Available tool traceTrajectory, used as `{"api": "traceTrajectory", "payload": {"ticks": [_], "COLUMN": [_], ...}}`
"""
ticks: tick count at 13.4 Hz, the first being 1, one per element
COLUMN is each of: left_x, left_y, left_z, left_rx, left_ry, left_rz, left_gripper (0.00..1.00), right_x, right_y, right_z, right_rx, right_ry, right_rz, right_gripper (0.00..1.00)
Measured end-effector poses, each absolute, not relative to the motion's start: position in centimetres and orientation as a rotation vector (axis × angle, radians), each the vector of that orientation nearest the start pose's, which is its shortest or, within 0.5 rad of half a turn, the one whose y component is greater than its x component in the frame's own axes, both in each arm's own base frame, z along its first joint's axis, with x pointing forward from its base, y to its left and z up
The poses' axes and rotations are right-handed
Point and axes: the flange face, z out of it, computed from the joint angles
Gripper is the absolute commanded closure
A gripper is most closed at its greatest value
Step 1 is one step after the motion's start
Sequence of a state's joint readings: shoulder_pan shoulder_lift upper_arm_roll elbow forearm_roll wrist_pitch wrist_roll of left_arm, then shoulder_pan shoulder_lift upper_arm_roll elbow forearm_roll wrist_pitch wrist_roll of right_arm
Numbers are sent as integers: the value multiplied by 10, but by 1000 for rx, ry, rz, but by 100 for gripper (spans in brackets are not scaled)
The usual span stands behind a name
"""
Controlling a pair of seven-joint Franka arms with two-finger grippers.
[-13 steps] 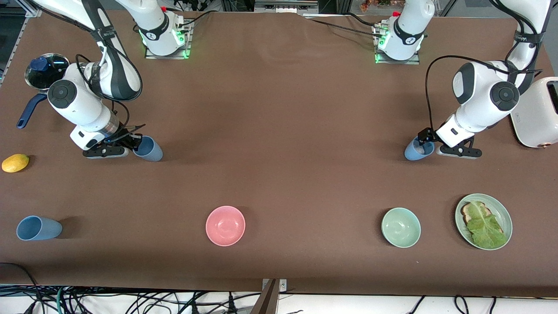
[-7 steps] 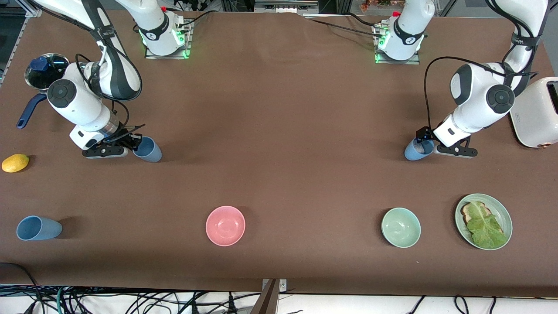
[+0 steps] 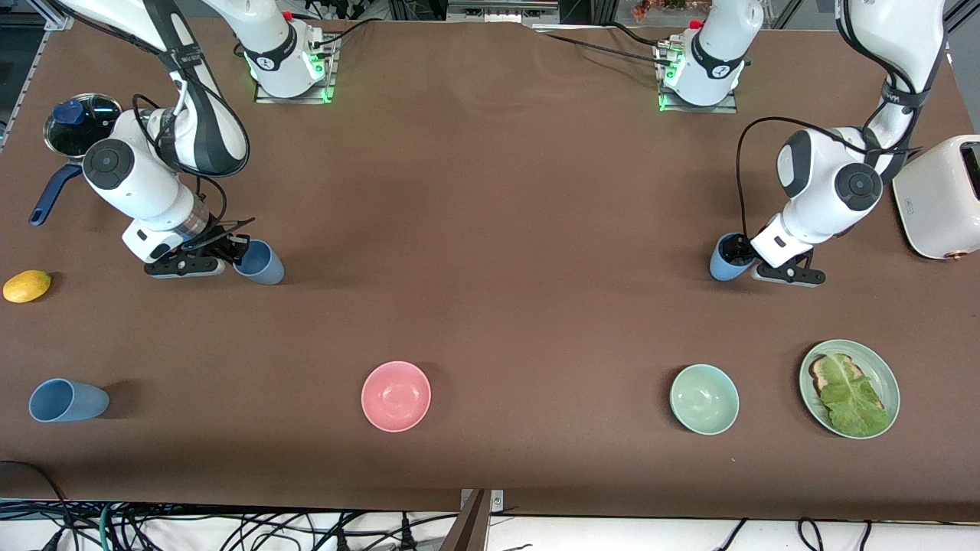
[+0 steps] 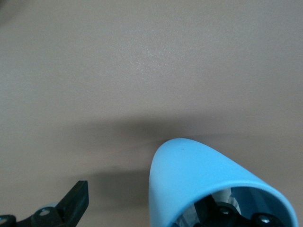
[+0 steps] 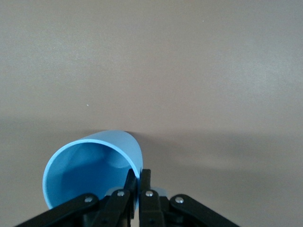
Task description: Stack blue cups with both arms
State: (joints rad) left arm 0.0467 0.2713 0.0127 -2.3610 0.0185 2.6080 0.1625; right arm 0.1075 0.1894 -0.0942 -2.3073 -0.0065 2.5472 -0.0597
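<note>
1. Two arms: the right gripper [image 3: 239, 252] pinches the rim of a blue cup [image 3: 260, 262]; the left gripper [image 3: 741, 259] straddles another cup's [image 3: 724, 260] rim, fingers spread wide.
2. Three blue cups total; the third [image 3: 67, 400] lies toward the right arm's end, nearest the front camera.
3. Two bowls: pink [image 3: 396, 396], mint [image 3: 703, 399].

A high camera across the table [image 3: 490, 191] faces me and takes in the whole top, my two bases along its upper edge. My left wrist camera looks down close past my left gripper [image 4: 151, 210] at a cup [image 4: 199, 175], the one seen at my left arm's end from the front [image 3: 727, 259]. My right wrist camera looks down as close at the cup [image 5: 92, 165] my right gripper [image 5: 138, 182] pinches, which the front view also shows [image 3: 259, 262].
</note>
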Motion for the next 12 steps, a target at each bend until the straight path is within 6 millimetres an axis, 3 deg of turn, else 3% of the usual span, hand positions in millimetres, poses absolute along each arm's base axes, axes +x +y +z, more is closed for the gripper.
{"api": "traceTrajectory", "payload": {"ticks": [5,6,12], "left_x": [508,508,510], "left_y": [30,30,30], "left_z": [211,211,214], "left_rx": [-3126,-3125,-3125], "left_ry": [187,187,186], "left_rz": [33,32,18], "left_gripper": [94,100,100], "right_x": [531,531,531], "right_y": [7,7,7], "right_z": [269,269,269], "right_rx": [-3161,-3161,-3161], "right_ry": [-127,-127,-126], "right_rz": [-80,-80,-80], "right_gripper": [98,98,98]}}
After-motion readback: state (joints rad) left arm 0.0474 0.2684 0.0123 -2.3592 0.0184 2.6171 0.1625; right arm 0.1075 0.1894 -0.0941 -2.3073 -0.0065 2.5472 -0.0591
